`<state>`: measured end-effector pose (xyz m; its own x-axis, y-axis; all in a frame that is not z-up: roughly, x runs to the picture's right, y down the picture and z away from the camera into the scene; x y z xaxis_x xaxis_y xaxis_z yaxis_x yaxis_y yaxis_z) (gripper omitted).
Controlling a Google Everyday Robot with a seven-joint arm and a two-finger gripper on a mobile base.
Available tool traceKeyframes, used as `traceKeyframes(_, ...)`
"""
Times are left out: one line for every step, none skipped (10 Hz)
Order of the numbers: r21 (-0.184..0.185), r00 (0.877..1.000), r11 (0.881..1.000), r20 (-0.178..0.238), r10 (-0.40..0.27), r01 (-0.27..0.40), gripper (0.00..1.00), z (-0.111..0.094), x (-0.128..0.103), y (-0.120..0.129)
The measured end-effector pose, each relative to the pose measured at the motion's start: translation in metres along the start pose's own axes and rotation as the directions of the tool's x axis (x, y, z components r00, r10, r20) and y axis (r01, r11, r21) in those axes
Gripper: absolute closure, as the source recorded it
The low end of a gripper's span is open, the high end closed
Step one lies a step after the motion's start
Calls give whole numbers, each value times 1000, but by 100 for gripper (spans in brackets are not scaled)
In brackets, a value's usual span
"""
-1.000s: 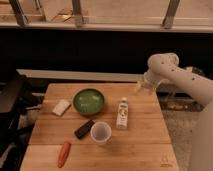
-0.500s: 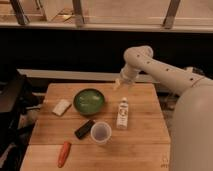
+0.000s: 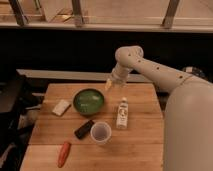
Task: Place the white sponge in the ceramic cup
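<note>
The soft, flat off-white rectangular sponge (image 3: 61,107) lies on the slatted wooden table (image 3: 145,137), just left of the glossy round green bowl (image 3: 88,101) and well apart from the small pale handleless ceramic cup (image 3: 101,132) near the front. A labelled white bottle (image 3: 122,113) lies right of the cup, and a dark blocky thing (image 3: 84,129) sits left of it. The gripper (image 3: 108,84) has swung left since half a second ago and now hangs behind and to the right of the bowl. It's partly open.
</note>
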<state>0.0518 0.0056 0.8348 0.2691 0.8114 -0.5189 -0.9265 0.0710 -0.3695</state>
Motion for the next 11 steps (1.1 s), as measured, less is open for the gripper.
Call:
traceKeyframes(0, 1000, 1000, -1, 1, -1, 40, 0, 0, -1)
traceKeyframes(7, 1000, 1000, -5, 2, -2, 40, 1, 1, -4)
traceKeyframes(21, 1000, 1000, -12, -20, 20, 40, 6, -2, -1)
traceKeyframes(27, 998, 998, -13, -56, 57, 40, 10, -10, 10)
traceKeyframes(28, 996, 995, -12, -91, 92, 40, 12, -16, 22)
traceKeyframes(33, 993, 992, -11, -120, 120, 40, 15, -21, 31)
traceKeyframes(44, 987, 986, -14, -162, 162, 40, 19, -28, 43)
traceKeyframes(50, 974, 973, -17, -224, 224, 40, 25, -36, 63)
traceKeyframes(50, 963, 962, -20, -268, 269, 40, 30, -41, 79)
traceKeyframes(46, 944, 942, -22, -331, 331, 40, 37, -50, 104)
traceKeyframes(36, 927, 927, -18, -374, 374, 40, 42, -57, 124)
